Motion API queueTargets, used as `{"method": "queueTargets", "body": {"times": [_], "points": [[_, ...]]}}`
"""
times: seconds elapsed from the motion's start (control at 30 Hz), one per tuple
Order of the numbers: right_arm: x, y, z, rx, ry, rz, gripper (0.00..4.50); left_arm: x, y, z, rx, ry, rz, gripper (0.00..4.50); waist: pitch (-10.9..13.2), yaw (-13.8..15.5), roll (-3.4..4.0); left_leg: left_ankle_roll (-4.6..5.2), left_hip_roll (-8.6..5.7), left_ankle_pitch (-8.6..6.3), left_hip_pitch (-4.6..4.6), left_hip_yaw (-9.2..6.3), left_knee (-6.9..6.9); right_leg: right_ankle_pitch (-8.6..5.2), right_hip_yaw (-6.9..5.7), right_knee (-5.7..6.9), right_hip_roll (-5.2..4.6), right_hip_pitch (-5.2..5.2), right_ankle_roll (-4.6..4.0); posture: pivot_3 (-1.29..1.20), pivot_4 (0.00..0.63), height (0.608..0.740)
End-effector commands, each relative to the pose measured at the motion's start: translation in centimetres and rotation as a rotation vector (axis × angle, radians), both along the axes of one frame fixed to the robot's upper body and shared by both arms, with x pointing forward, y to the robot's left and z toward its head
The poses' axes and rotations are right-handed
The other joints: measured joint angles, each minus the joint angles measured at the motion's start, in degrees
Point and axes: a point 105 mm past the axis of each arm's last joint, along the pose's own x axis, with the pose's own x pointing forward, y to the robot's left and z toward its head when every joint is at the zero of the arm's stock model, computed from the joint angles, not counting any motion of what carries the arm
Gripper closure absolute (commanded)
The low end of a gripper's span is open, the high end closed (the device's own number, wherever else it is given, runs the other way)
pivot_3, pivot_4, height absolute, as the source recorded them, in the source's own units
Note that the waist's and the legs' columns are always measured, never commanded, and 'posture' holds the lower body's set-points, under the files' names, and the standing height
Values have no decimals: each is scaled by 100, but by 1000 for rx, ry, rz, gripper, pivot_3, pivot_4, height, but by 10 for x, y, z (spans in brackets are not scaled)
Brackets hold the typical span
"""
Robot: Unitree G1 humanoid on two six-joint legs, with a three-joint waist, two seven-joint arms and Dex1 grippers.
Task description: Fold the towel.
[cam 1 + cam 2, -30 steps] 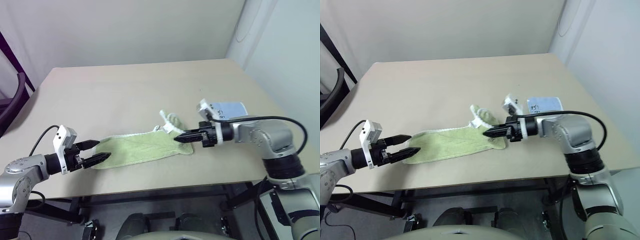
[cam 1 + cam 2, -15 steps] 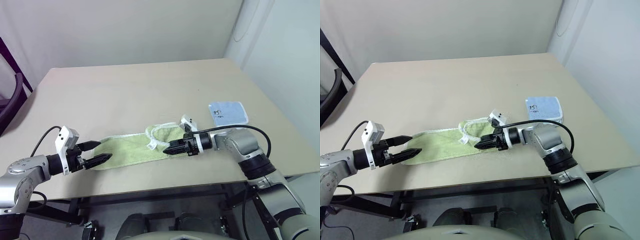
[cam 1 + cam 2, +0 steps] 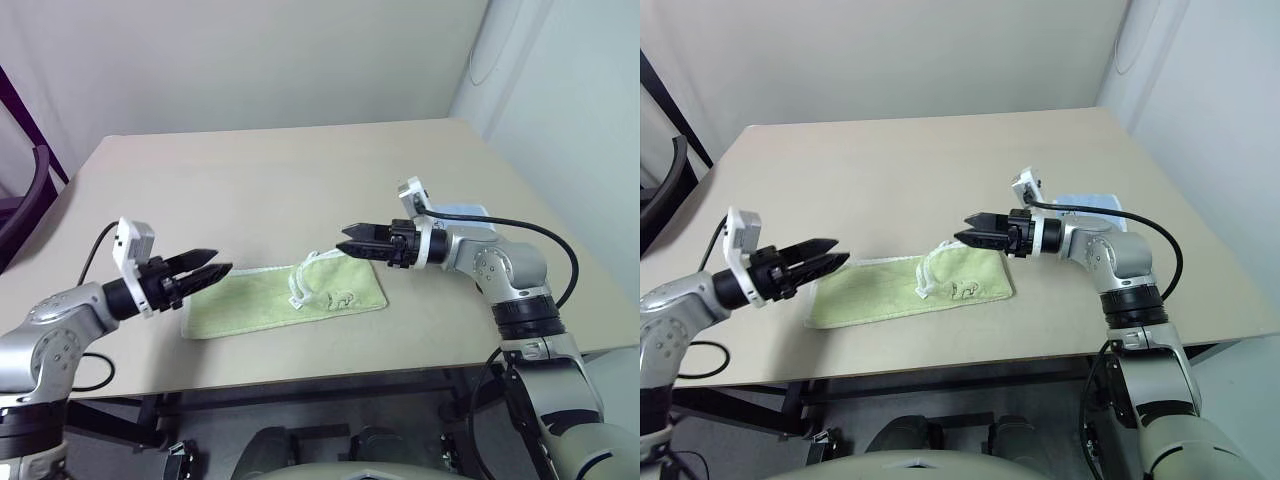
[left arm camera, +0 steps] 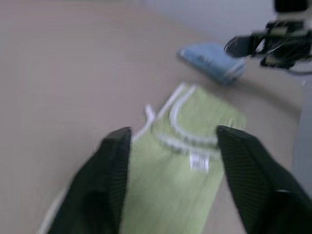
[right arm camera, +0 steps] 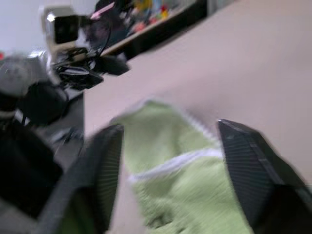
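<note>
The light green towel [image 3: 250, 300] lies flat near the table's front edge. Its right end is folded back over the middle, and a white edging strip and small embroidery show on the folded part [image 3: 340, 290]. My left gripper [image 3: 222, 261] hovers open just past the towel's left end, above the table, holding nothing. My right gripper [image 3: 341, 238] hangs open above the far edge of the folded part, pointing left, clear of the cloth. In the left wrist view the towel [image 4: 165, 195] lies beyond my spread fingers [image 4: 112, 165].
A small light blue cloth [image 3: 1090, 205] lies on the table [image 3: 250, 180] behind my right forearm. A dark purple chair [image 3: 30, 190] stands off the table's left side. A wall runs behind the table's far edge.
The right gripper carried the towel's right end leftward over the middle, opened and let it go, then rose back to the right. The left gripper rose a little higher and its fingers narrowed.
</note>
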Motion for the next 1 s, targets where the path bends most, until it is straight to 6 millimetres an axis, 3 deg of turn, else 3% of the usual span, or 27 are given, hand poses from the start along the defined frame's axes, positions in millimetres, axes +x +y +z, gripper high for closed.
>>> {"method": "queueTargets", "body": {"times": [0.03,0.17,0.2,0.27,0.4,0.53,0.67,0.73,0.83,0.9,1.0], "points": [[5,6,4,17,-64,-8,2702,12,-28,8,-37,-43,-60,2997,0,1,0,0,0,0,0,0,0,8,0,1,1,-1,15,0,0,740],[6,9,-7,15,-61,-8,4093,29,-56,-1,-20,-57,-84,4385,0,-12,0,1,-1,1,-2,0,4,12,0,2,5,0,22,0,0,740],[6,9,-11,8,-56,-11,4471,37,-60,-3,-4,-70,-63,4500,0,-7,-1,1,-1,1,-1,0,4,13,1,2,6,0,23,0,0,740],[7,8,-22,-31,-66,-22,4471,45,-69,-8,15,-75,-63,4500,-1,5,-2,1,-1,2,-1,0,9,14,0,6,11,1,23,0,0,740],[5,7,-39,-63,-77,-25,4471,42,-91,-25,69,-56,-143,4500,-2,-14,-3,1,-1,2,-1,0,14,16,2,6,12,3,26,0,0,740],[13,10,-77,-199,-71,-68,4471,46,-113,-76,179,30,-159,4500,-3,2,-2,1,-1,2,18,0,14,17,2,6,14,23,26,0,0,740],[7,14,-108,-297,-38,-37,4471,27,-123,-119,270,106,-248,4500,-3,-32,-3,1,-1,3,31,0,17,18,4,10,16,34,23,0,0,740],[2,13,-123,-365,-41,-11,4471,21,-119,-132,314,128,-262,4500,-10,-21,-4,1,0,3,32,0,14,18,4,10,17,34,23,0,0,740],[8,13,-123,-365,-50,-39,4471,30,-111,-127,269,126,-195,4500,-22,-34,-6,0,0,2,74,0,6,17,5,5,15,74,21,0,0,740],[12,13,-114,-328,-50,-55,4471,34,-105,-111,213,105,-168,4500,-22,-43,-6,0,4,1,108,-1,7,16,4,2,14,109,19,0,0,740],[12,16,-97,-263,-69,-31,4471,22,-89,-84,132,99,-198,4500,-21,-63,-5,0,8,1,109,-1,9,9,4,2,15,109,-2,0,0,740]]}}
